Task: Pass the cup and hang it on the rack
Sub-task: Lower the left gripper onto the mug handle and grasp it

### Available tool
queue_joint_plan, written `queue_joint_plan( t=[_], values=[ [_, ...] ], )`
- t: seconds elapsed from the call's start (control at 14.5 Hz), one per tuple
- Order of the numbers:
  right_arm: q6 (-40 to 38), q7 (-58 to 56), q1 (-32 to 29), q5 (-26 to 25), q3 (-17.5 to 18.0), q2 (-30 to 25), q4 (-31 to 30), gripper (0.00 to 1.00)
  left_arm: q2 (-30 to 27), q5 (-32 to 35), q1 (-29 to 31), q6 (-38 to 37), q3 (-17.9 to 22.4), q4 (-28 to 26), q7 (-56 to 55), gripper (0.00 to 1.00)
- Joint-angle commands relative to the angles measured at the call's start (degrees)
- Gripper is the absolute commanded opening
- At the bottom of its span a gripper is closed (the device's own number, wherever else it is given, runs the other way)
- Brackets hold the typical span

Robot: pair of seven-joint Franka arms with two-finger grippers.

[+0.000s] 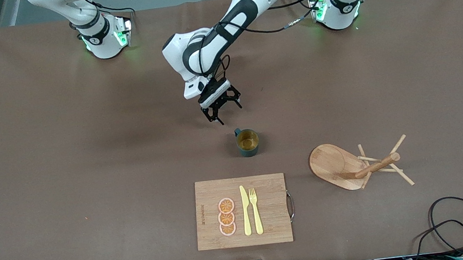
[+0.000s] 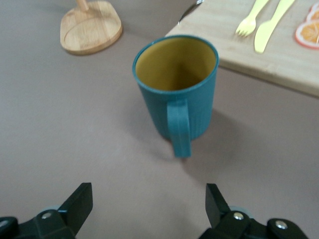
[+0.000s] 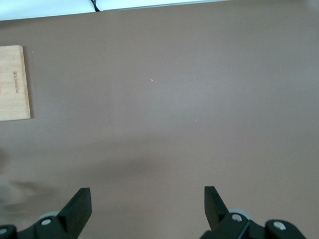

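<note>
— While the cup [image 1: 247,142] stands upright on the counter [image 1: 87,164], where does it sit exactly?

— Near the middle, a little farther from the front camera than the cutting board [image 1: 242,211], its handle turned toward the robots' bases. Nothing touches it.

— And the left gripper [image 1: 221,110]?

— It hangs just over the bare counter beside the cup, on the bases' side. Its fingers [image 2: 79,201] are spread wide and empty, with the cup's handle facing the gap between them in the left wrist view.

— Where is the rack [image 1: 355,166]?

— Standing upright on its base toward the left arm's end of the counter, well apart from the cup, pegs sticking out from the upright post.

— What's on the board?

— Three orange slices [image 1: 226,217], a yellow knife [image 1: 245,210] and a yellow fork [image 1: 255,210], side by side.

— The right gripper [image 3: 147,206]?

— That arm waits; its fingers stand wide open and empty above bare counter, seen in its own wrist view and at the left edge of the front view.
</note>
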Motion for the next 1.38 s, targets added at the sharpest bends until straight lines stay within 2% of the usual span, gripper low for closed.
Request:
queue_joint_plan(
  t=[0.0,0.35,0.55,0.76,1.04,1.31],
  values=[
    [-0.59,2.25,-0.98,-0.69,0.86,0.67,1.05,1.0,1.95,4.18,0.0,-0.23,0.52,1.64,-2.73,0.92],
    [-0.33,1.73,-0.9,-1.3,0.77,0.59,1.66,1.0,3.89,5.5,-0.08,2.05,2.45,1.73,-3.61,0.83],
    [-0.33,-2.57,-0.81,-0.87,0.77,0.68,2.1,1.0,3.8,6.56,0.09,3.46,2.45,1.82,-4.32,0.79],
    [-0.33,-2.58,-0.72,-1.13,0.77,0.68,2.1,1.0,3.89,6.56,0.18,3.81,2.8,1.9,-4.23,0.66],
    [-0.42,-2.67,-1.08,-1.22,0.6,0.59,2.19,1.0,3.8,6.56,0.27,4.25,3.59,1.9,-4.14,0.55],
    [-0.42,-2.58,-1.16,-1.3,0.6,0.59,2.19,1.0,3.54,6.65,0.27,4.43,3.94,2.08,-3.7,0.53]
  ],
)
